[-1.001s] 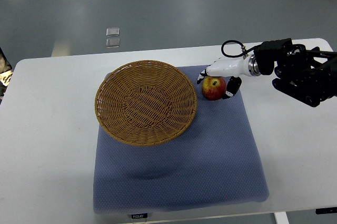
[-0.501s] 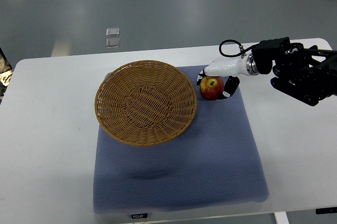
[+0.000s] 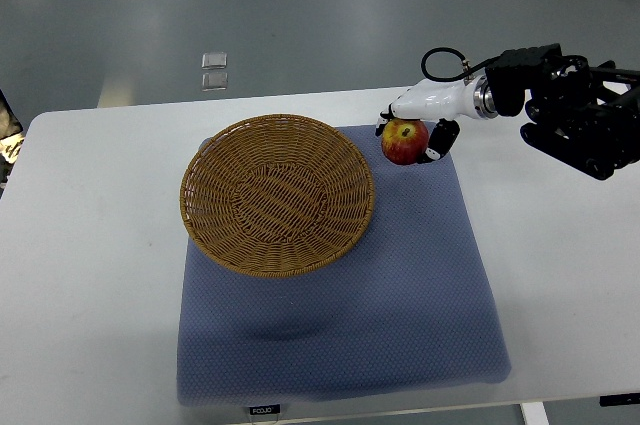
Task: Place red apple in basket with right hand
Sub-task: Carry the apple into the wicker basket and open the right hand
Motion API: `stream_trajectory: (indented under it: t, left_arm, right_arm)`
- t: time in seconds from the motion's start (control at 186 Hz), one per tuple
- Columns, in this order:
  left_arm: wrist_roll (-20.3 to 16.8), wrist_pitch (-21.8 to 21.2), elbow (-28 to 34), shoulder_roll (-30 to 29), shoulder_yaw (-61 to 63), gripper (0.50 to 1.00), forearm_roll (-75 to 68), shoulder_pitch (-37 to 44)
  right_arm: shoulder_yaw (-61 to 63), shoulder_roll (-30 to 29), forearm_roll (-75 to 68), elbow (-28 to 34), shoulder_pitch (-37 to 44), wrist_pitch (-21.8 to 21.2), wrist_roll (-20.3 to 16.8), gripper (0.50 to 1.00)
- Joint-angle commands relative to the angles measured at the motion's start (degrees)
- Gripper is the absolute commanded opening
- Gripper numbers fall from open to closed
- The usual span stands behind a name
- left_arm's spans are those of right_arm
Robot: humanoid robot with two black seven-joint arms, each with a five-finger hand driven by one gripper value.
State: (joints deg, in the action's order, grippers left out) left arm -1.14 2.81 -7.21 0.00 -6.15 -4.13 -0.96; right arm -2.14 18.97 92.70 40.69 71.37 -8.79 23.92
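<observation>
A red apple is held in my right hand, whose black fingers curl around it. The apple is lifted a little above the blue mat, just right of the wicker basket. The basket is round and holds nothing. My right arm comes in from the right edge. My left arm is not in view.
The blue mat lies on a white table and the basket rests on the mat's upper left part. Beyond the table's far edge is grey floor with a small pale marker.
My right hand has closed on the apple and raised it, moving up and slightly away from me. The basket has not moved.
</observation>
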Motion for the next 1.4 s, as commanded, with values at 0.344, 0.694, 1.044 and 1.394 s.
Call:
stream_trajectory:
  t: [0.344, 0.694, 1.044, 1.394]
  left_arm:
    - [0.0, 0.0, 0.0, 0.0, 0.0, 1.0, 0.0, -0.01]
    - [0.0, 0.0, 0.0, 0.0, 0.0, 1.0, 0.0, -0.01]
    - [0.0, 0.0, 0.0, 0.0, 0.0, 1.0, 0.0, -0.01]
    - [0.0, 0.0, 0.0, 0.0, 0.0, 1.0, 0.0, -0.01]
  right_arm:
    - [0.12, -5.61, -0.33, 1.14, 7.03, -1.85, -0.1, 0.682]
    - [0.03, -13.17, -0.24, 1.67, 6.33, -2.2, -0.54, 0.695]
    - [-0.15, -15.98, -0.06, 1.23, 1.67, -1.94, -0.72, 0.715]
    - [0.12, -16.16, -0.06, 1.14, 1.23, -1.41, -0.72, 0.75]
